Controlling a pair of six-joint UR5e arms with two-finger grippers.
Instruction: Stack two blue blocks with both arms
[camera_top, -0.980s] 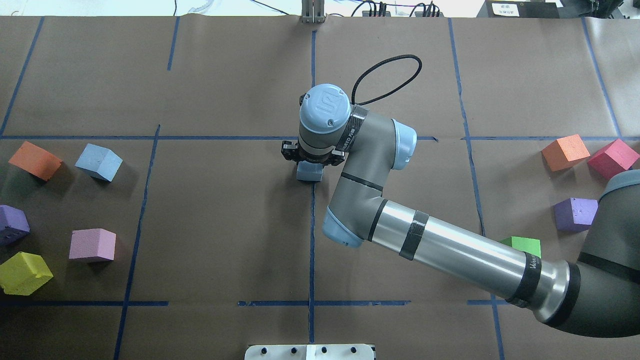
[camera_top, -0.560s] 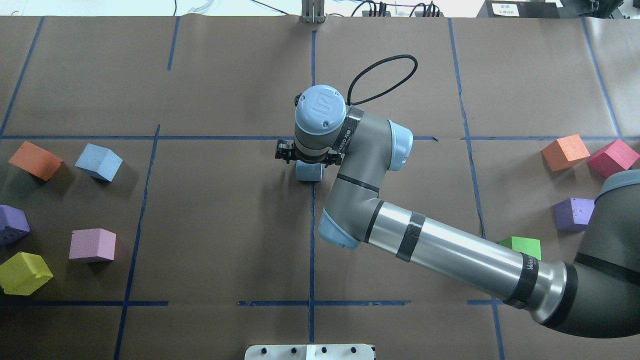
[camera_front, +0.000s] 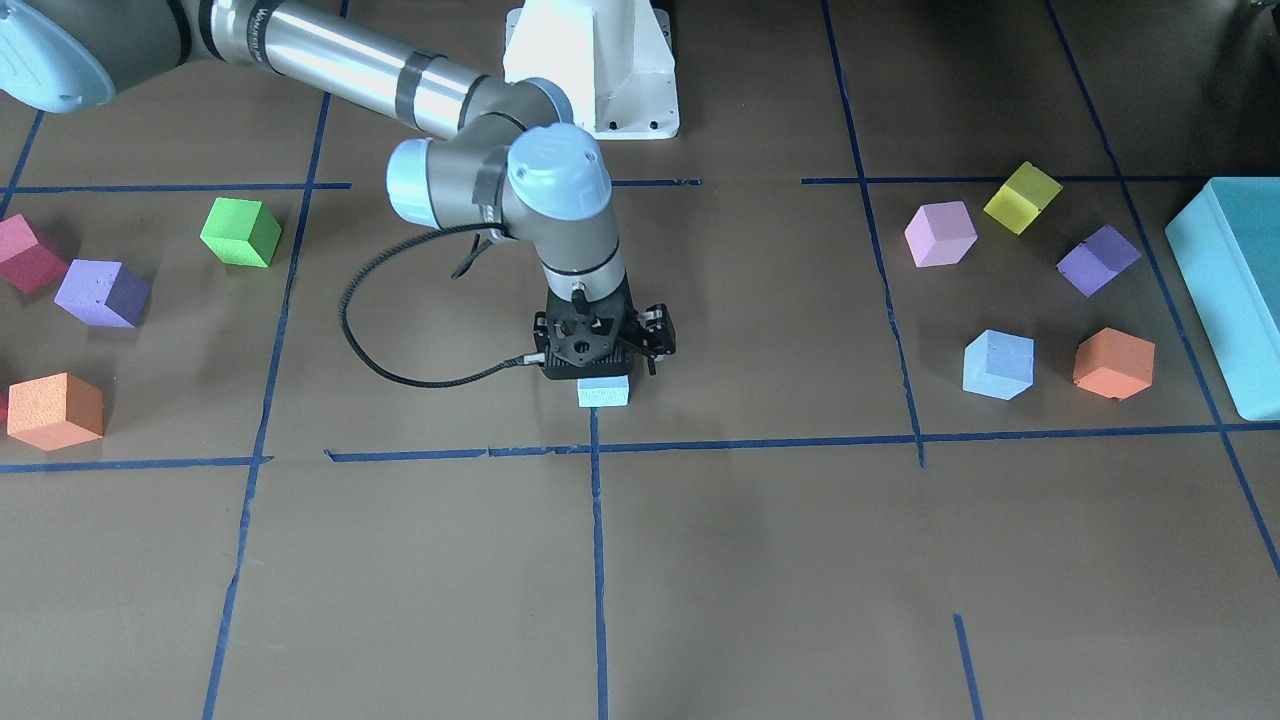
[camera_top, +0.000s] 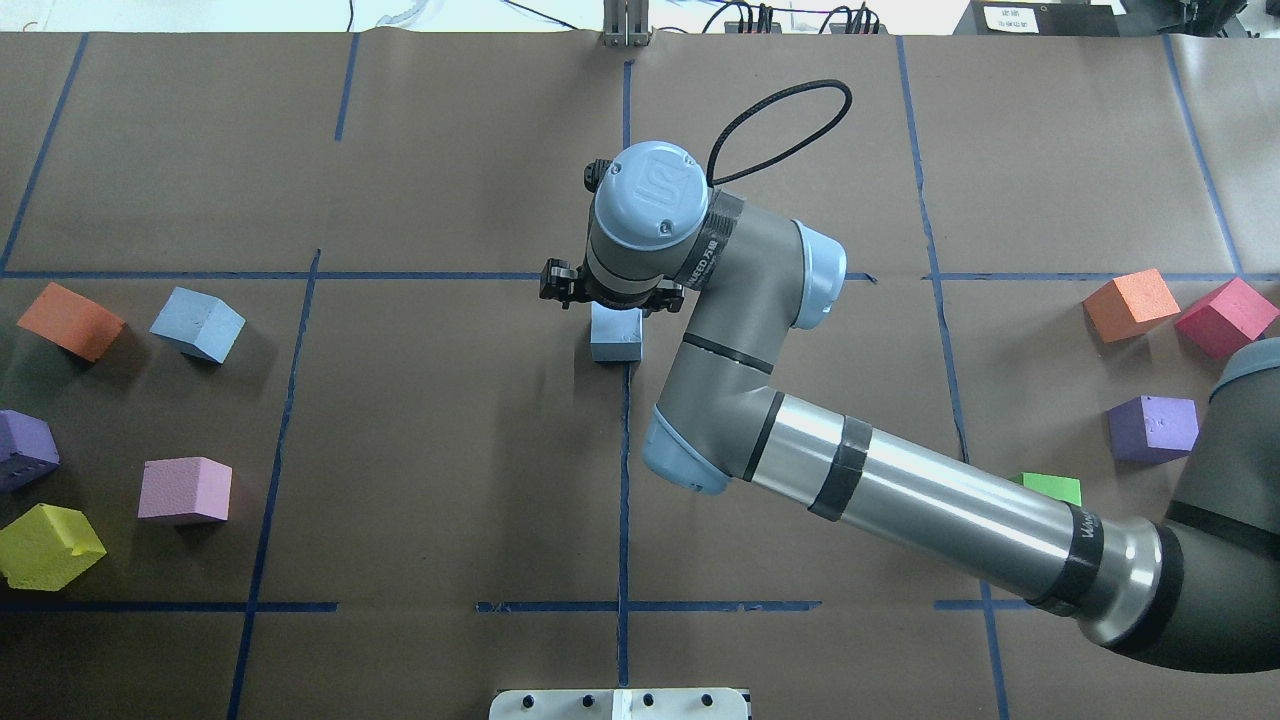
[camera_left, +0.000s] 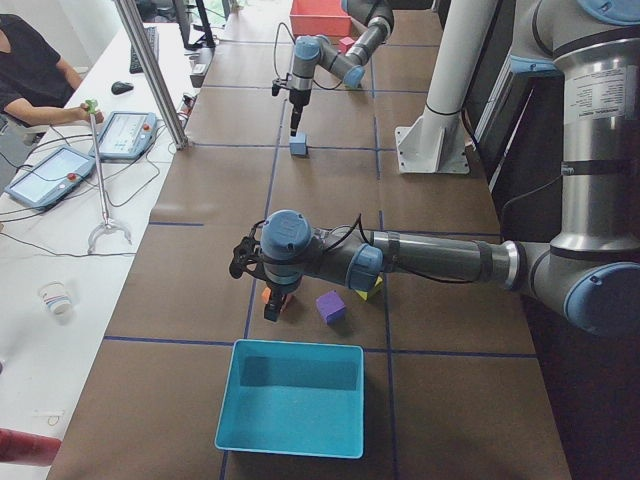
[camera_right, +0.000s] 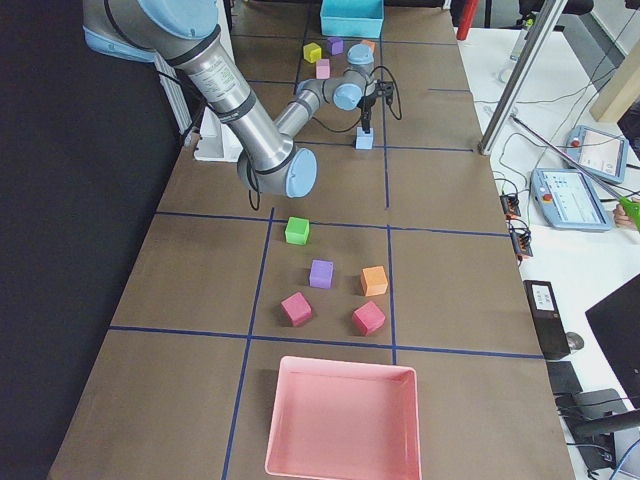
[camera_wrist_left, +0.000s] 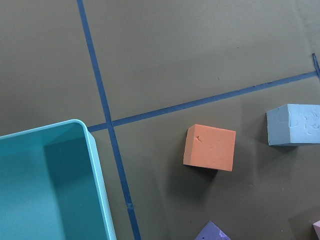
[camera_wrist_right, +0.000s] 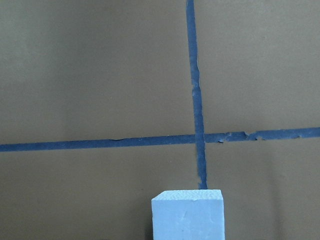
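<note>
One blue block (camera_top: 615, 335) stands on the table at the centre tape line; it also shows in the front view (camera_front: 604, 391) and at the bottom of the right wrist view (camera_wrist_right: 187, 215). My right gripper (camera_top: 610, 292) hangs just above it, open, not holding it. The second blue block (camera_top: 197, 323) lies at the far left beside an orange cube (camera_top: 70, 320); the left wrist view shows it (camera_wrist_left: 294, 124) at the right edge. My left gripper (camera_left: 277, 303) shows only in the exterior left view, high over that orange cube; I cannot tell whether it is open or shut.
Purple (camera_top: 25, 450), pink (camera_top: 185, 490) and yellow (camera_top: 50, 545) cubes lie at the left. Orange (camera_top: 1130, 303), red (camera_top: 1225, 317), purple (camera_top: 1152, 428) and green (camera_top: 1048, 488) cubes lie at the right. A teal box (camera_front: 1230, 290) and a pink tray (camera_right: 340, 420) stand at the table's ends.
My right gripper has let go of the centre blue block and moved up and away from it, so more of the block shows. The block has stayed in place.
</note>
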